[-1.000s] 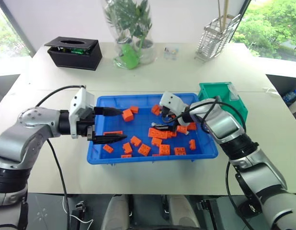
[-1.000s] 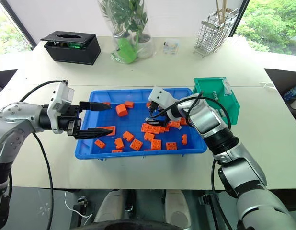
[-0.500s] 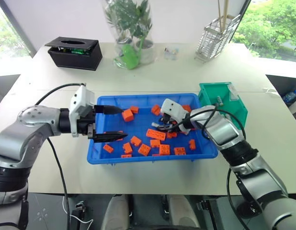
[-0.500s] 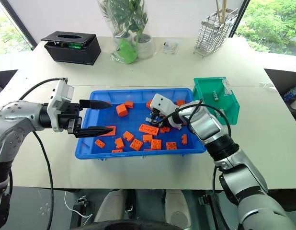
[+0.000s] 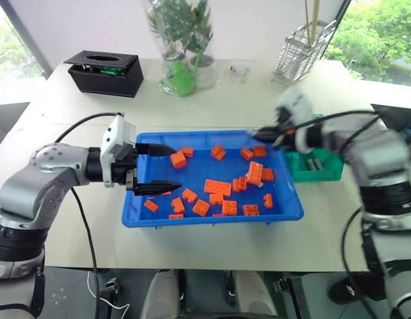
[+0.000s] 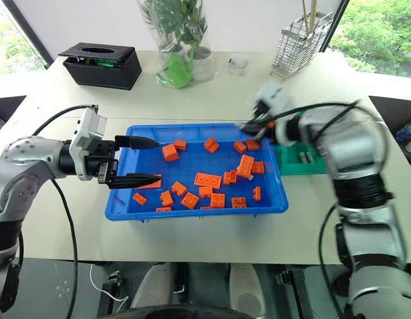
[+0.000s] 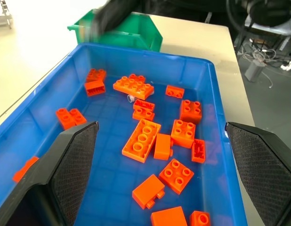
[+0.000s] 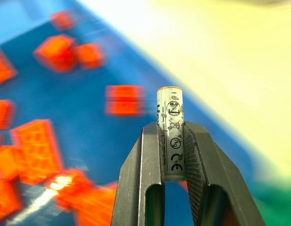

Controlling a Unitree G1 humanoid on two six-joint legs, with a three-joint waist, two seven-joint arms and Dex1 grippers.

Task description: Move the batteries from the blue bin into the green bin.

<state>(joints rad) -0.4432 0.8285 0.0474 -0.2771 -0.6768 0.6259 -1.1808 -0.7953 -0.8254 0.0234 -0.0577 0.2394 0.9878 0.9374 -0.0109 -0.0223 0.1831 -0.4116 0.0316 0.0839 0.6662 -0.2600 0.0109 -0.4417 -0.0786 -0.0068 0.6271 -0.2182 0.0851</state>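
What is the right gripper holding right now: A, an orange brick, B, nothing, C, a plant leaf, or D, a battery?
D: in the right wrist view the right gripper has its two black fingers clamped on a silver battery standing up between them, above the blue bin.

A pale table (image 5: 212, 100) stands before a white wall, with leafy daylight windows (image 5: 378, 30) either side.
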